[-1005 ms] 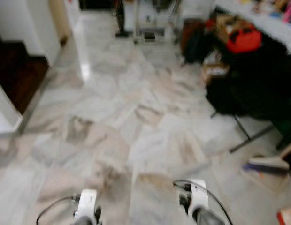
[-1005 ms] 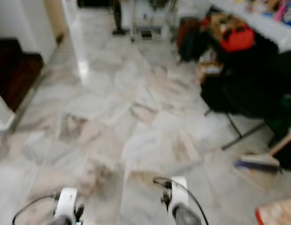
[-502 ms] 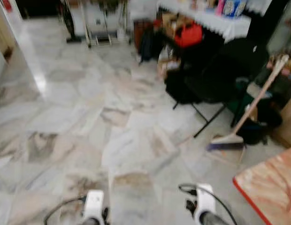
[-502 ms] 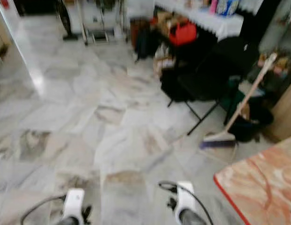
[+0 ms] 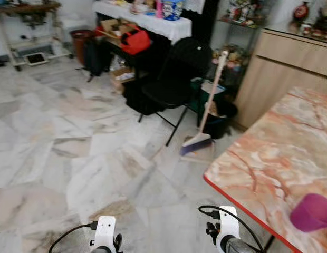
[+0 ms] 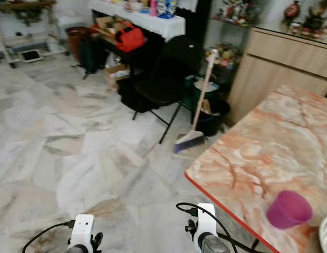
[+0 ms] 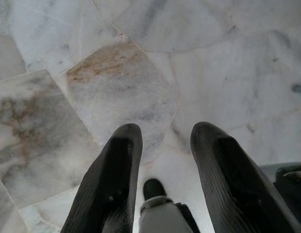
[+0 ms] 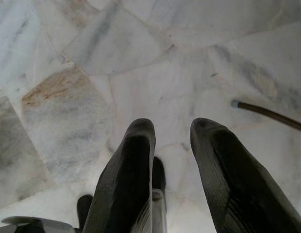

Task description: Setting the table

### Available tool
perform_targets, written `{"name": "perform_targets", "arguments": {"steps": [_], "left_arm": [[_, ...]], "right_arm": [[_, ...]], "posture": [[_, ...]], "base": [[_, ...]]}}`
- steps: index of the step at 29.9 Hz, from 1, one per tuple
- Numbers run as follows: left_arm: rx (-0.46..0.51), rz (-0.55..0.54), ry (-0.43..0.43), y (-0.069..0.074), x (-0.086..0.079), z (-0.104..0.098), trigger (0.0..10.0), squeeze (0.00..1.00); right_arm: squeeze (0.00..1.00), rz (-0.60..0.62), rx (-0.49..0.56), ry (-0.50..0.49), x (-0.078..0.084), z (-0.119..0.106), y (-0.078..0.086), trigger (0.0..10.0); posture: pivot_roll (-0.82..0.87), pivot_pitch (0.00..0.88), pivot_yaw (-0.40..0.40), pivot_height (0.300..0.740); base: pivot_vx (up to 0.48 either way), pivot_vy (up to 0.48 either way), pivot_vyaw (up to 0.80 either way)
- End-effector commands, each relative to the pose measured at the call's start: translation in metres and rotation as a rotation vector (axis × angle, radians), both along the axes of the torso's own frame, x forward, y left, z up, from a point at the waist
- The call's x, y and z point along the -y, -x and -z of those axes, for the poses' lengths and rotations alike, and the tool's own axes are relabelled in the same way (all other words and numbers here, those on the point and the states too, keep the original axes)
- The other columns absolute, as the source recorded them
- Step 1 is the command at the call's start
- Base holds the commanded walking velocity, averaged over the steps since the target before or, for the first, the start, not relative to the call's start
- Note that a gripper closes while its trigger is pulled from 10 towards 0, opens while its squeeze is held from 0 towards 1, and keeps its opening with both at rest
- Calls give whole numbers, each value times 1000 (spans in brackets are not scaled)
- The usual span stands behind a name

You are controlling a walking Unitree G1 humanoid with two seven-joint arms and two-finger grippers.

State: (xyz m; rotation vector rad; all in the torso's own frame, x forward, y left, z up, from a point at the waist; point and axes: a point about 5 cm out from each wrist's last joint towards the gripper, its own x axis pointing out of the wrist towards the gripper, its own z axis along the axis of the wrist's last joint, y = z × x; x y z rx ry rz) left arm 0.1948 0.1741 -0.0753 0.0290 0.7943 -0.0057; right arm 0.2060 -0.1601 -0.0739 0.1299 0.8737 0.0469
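No lettering, label or number is sharp enough to read anywhere

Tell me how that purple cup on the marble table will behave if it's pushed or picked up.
The purple cup looks like thin plastic, so probably light. It stands upright, wider at its rim than its base, so a push up high may tip it. The glossy marble table would likely let it slide.

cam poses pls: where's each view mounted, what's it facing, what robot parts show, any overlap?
Left and right eye views: head stereo pair, looking forward and down at the marble table, purple cup, broom and black chair; both wrists at the bottom edge.
Left wrist view: faces the marble floor past the open left gripper.
Right wrist view: the same floor, open right gripper.
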Motion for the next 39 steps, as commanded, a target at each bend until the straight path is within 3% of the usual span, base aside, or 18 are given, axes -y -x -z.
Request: {"name": "perform_targets", "arguments": {"steps": [1,8,14,35,39], "left_arm": [[0,-4,4,0,-1,0,10000,0],[-3,4,0,0,-1,0,10000,0],[2,17,-2,-1,2,0,10000,0],[-11,34,9,4,1,2,10000,0],[-18,96,-4,5,6,3,10000,0]], "right_arm": [[0,0,8,5,0,-2,-4,10000],[0,2,2,13,1,-2,-4,10000],[0,2,7,16,2,-3,-5,10000],[0,1,-3,17,2,-1,-2,10000],[0,18,8,1,0,-1,-2,10000]], "posture": [[101,0,-35,740],[102,0,-36,740],[106,0,-39,740],[100,4,-35,740],[103,6,-32,740]], "base": [[0,0,-781],[0,0,-782],[0,-480,-783],[0,0,-782],[0,0,-194]]}}
